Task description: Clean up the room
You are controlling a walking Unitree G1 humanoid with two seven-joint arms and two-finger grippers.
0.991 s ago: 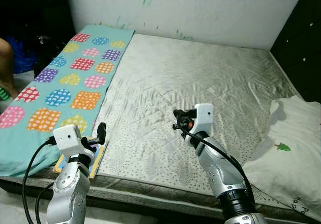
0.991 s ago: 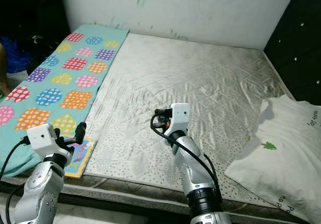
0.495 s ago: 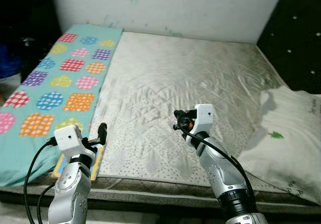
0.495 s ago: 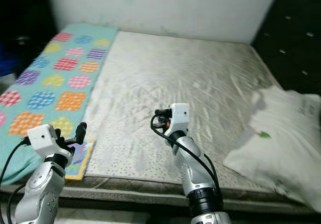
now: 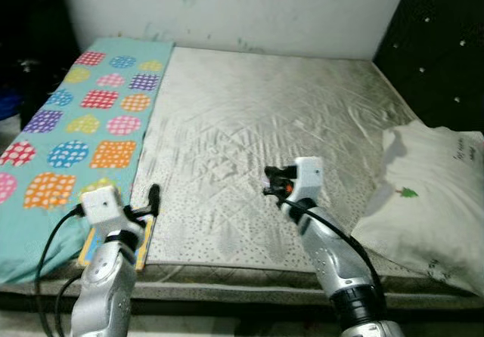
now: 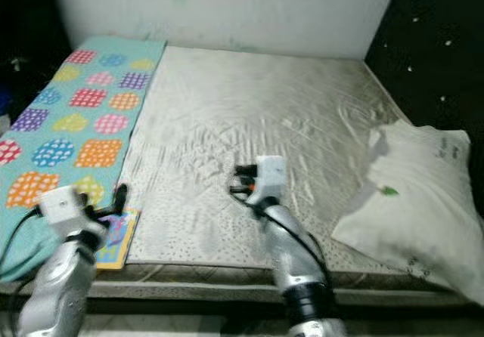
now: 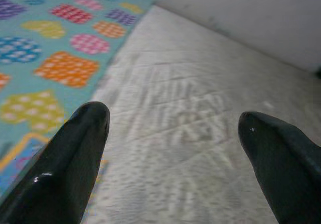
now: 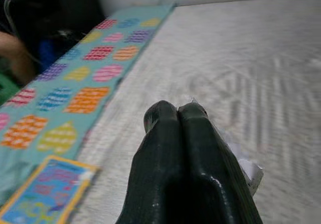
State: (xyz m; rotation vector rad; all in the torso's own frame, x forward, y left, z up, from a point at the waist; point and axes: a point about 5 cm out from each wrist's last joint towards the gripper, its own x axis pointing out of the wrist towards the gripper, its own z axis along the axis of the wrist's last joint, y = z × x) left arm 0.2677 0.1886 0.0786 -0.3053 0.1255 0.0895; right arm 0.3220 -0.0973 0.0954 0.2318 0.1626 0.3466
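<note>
Looking across the left eye view, the whole picture has shifted since a second ago: the pillow (image 5: 431,201) now sits fuller at the right edge and the dark headboard (image 5: 446,50) shows more, so the whole robot turned right; nothing on the bed moved; I judge the robot is searching for clutter. One mattress (image 5: 265,125) fills the centre; one teal blanket (image 5: 68,140) with coloured spots lies at the left; one picture book (image 5: 94,246) lies at lower left, beside the left gripper (image 5: 153,201); the right gripper (image 5: 269,183) hovers at centre.

The right eye view repeats this scene.

In the left wrist view, two fingers (image 7: 70,163) stand wide apart, holding nothing.

In the right wrist view, the fingers (image 8: 185,153) are pressed together on a white paper scrap (image 8: 246,166); the book is at lower left.
</note>
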